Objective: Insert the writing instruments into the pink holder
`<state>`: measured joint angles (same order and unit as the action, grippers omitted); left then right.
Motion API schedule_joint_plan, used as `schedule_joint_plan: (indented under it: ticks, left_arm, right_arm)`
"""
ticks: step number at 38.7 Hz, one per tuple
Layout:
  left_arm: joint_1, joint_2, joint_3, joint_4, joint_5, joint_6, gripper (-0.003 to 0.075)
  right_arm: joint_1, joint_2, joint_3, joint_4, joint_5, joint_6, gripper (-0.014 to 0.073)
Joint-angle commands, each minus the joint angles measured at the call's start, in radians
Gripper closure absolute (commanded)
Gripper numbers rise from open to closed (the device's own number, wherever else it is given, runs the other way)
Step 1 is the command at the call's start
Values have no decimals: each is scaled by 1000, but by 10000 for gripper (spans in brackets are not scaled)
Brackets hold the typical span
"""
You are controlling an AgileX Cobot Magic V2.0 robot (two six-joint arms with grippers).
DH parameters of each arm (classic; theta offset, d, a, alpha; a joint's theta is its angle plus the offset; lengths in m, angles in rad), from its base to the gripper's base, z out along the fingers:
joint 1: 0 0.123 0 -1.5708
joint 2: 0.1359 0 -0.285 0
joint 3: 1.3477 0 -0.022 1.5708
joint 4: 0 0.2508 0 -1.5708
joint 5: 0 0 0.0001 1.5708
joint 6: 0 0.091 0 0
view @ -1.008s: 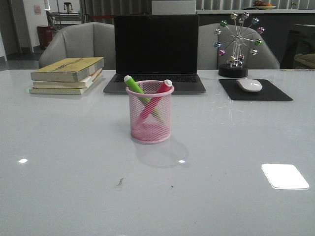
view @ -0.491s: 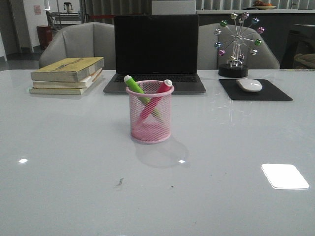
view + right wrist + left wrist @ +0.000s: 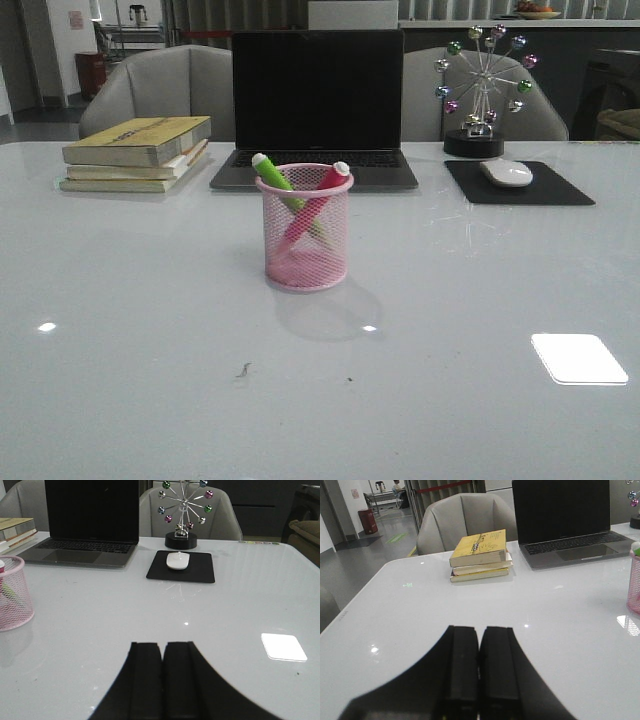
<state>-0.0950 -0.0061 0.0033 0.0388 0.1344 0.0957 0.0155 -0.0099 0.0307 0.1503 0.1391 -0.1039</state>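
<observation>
The pink holder [image 3: 307, 228] stands upright in the middle of the white table, in front of the laptop. Inside it the two writing instruments lean crossed: a green marker [image 3: 272, 172] with its pale cap at the upper left, and a pink marker [image 3: 325, 183] with its cap at the upper right. In the left wrist view only an edge of the holder [image 3: 635, 582] shows; in the right wrist view the holder [image 3: 15, 594] is off to one side. My left gripper [image 3: 479, 630] and right gripper [image 3: 162, 645] are both shut on nothing, well above the near table, far from the holder.
Behind the holder sits a dark laptop [image 3: 316, 105]. A stack of books [image 3: 138, 152] lies at the back left. A mouse [image 3: 506, 172] rests on a black pad [image 3: 518, 184] at the back right, with a ball ornament [image 3: 483, 88] behind it. Grey chairs stand beyond the table.
</observation>
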Motion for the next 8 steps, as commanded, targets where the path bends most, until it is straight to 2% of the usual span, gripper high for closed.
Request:
schedule_joint_plan:
  ticks: [1, 8]
  left_arm:
    - [4, -23, 6, -8, -78, -5, 621]
    - [4, -23, 6, -8, -78, -5, 621]
  right_arm:
    - [0, 7, 1, -9, -83, 0, 566]
    - [0, 7, 1, -9, -83, 0, 566]
